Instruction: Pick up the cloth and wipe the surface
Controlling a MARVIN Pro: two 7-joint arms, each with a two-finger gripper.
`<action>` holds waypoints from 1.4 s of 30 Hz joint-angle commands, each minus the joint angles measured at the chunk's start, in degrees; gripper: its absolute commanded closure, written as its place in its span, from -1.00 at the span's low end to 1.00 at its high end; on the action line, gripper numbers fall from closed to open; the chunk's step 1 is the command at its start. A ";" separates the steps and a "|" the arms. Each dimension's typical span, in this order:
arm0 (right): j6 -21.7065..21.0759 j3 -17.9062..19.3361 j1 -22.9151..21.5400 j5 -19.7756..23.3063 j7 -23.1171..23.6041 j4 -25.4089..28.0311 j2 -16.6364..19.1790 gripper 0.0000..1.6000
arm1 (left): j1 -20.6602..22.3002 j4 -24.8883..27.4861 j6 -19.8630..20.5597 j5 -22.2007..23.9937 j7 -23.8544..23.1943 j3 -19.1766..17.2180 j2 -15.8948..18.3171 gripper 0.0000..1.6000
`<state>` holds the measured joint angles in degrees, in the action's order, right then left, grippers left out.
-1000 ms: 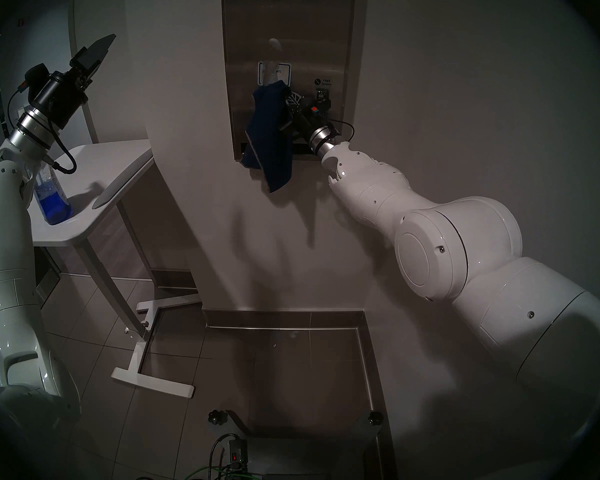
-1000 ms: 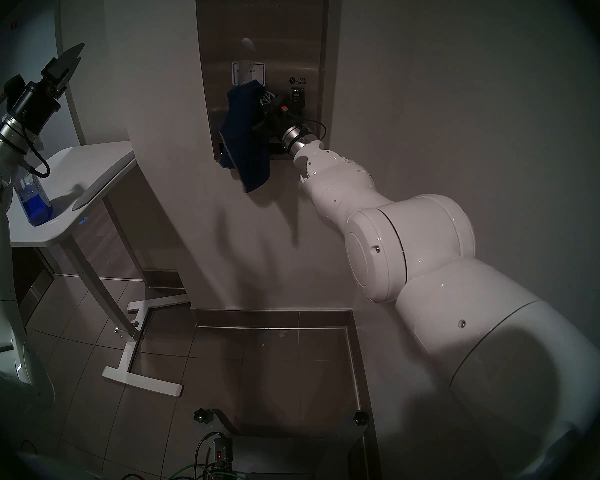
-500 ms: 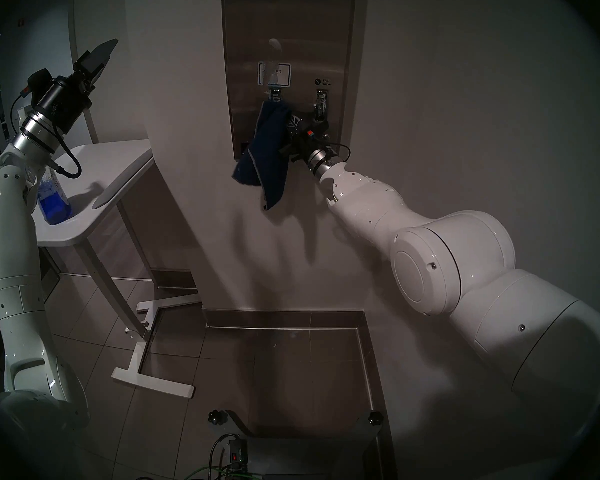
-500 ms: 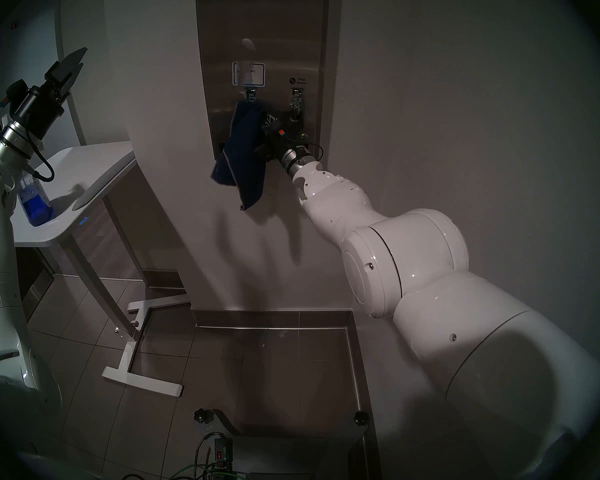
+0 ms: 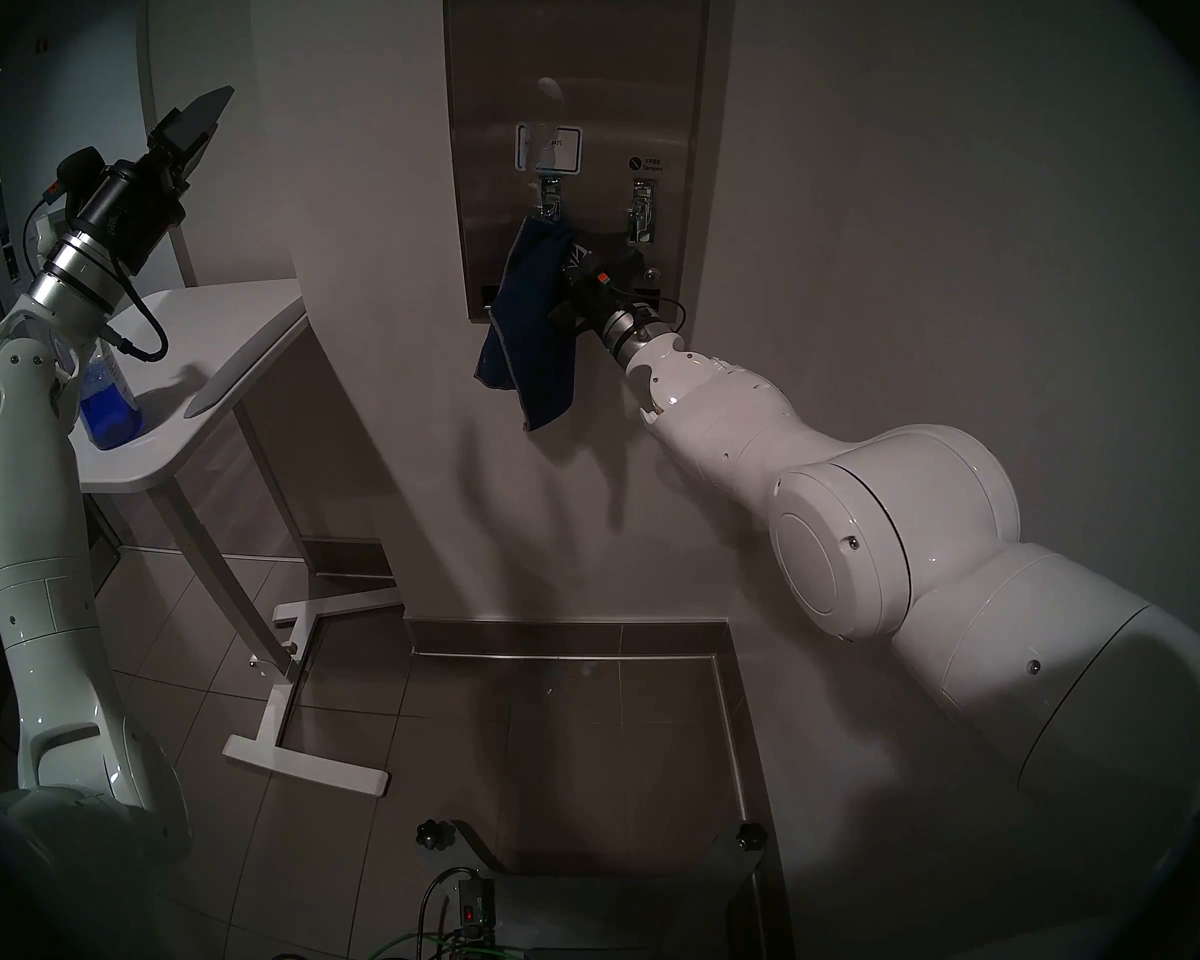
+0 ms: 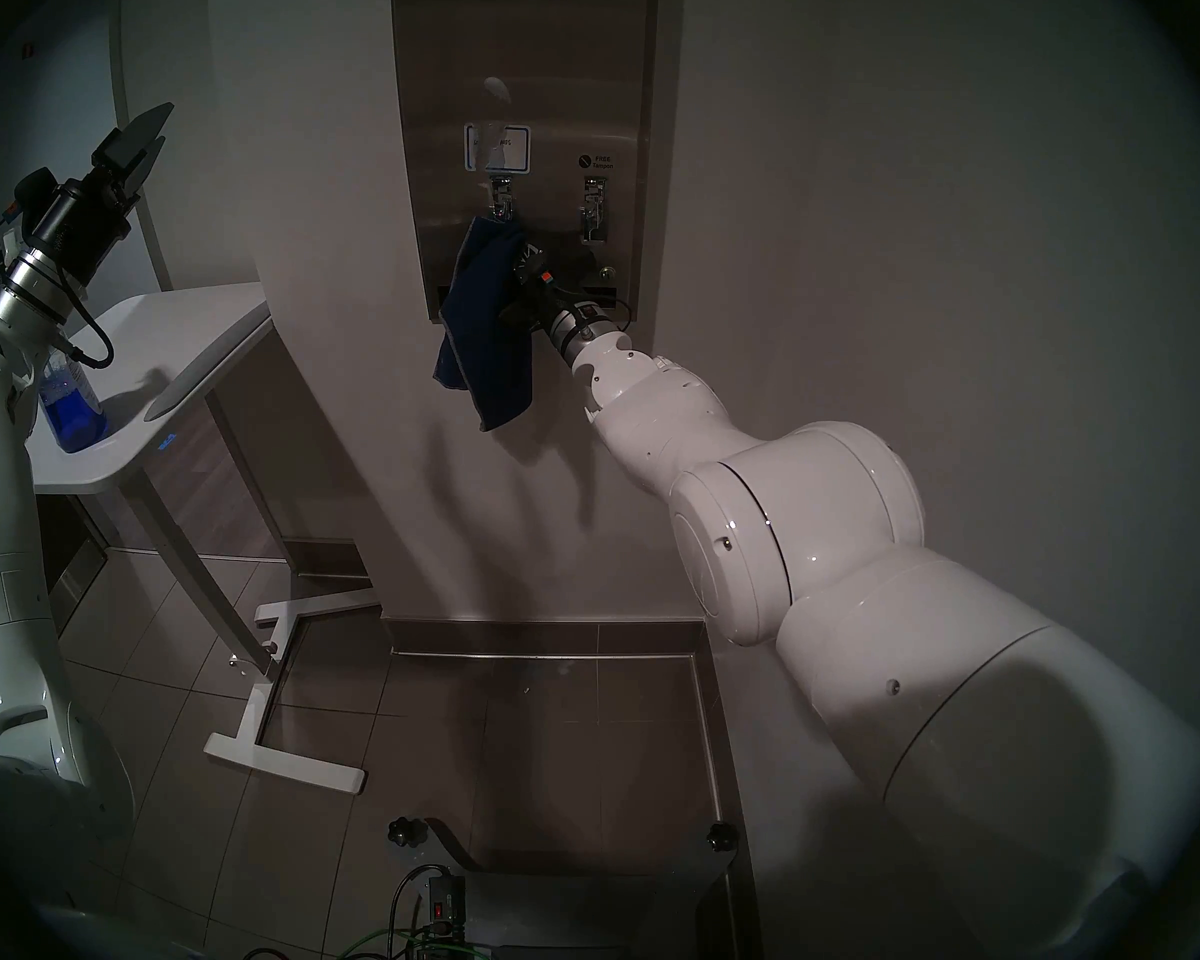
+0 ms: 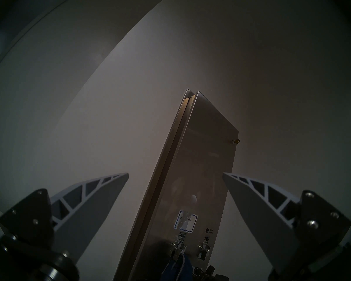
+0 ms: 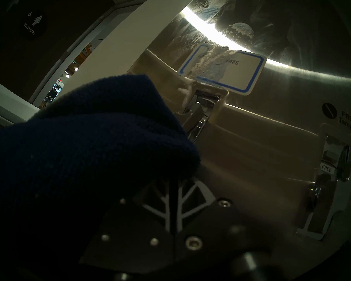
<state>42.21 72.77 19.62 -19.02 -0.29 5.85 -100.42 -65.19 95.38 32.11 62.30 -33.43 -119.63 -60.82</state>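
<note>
The navy-blue cloth (image 5: 536,321) hangs from my right gripper (image 5: 569,255), which is shut on it and presses it against the lower part of the steel dispenser front (image 5: 576,51), just below the left lever (image 5: 549,196). The right lever (image 5: 642,210) and the white blue-bordered label (image 5: 549,148) are uncovered. In the right wrist view the cloth (image 8: 79,152) covers the fingertips, and white smears lie across the label (image 8: 223,71) and the steel above it. My left gripper (image 5: 202,117) is open and empty, raised at the far left; its view shows the dispenser (image 7: 190,173) between the fingers.
A white side table (image 5: 202,356) stands at the left with a bottle of blue liquid (image 5: 109,397) on it, right by my left arm. The off-white wall (image 5: 930,245) surrounds the dispenser. The dark bottom slot (image 5: 490,293) is partly behind the cloth.
My right gripper has slid the cloth down the steel front, from label height to below the levers, uncovering both levers. My left arm shifted slightly.
</note>
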 commanded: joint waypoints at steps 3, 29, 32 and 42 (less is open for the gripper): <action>-2.59 -0.55 -2.04 -0.67 -3.13 1.11 -2.37 1.00 | 1.32 1.38 -0.18 0.66 0.82 -1.21 0.14 -1.00; -9.31 -3.12 -1.30 -2.84 -7.61 1.36 -8.11 1.00 | 1.46 1.37 -0.27 0.59 4.98 -2.24 0.14 -1.00; -10.12 -3.23 -1.59 -2.96 -7.81 1.47 -7.83 1.00 | 1.41 1.40 -0.20 0.64 5.26 -2.09 0.03 -1.00; -11.91 -3.06 -2.46 -2.91 -8.23 2.30 -8.78 1.00 | 2.16 1.45 -0.14 0.80 5.65 -0.73 -0.27 -1.00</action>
<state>30.31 69.29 20.60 -22.31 -7.47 5.41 -108.06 -65.25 95.53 32.11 62.43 -27.57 -121.05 -61.20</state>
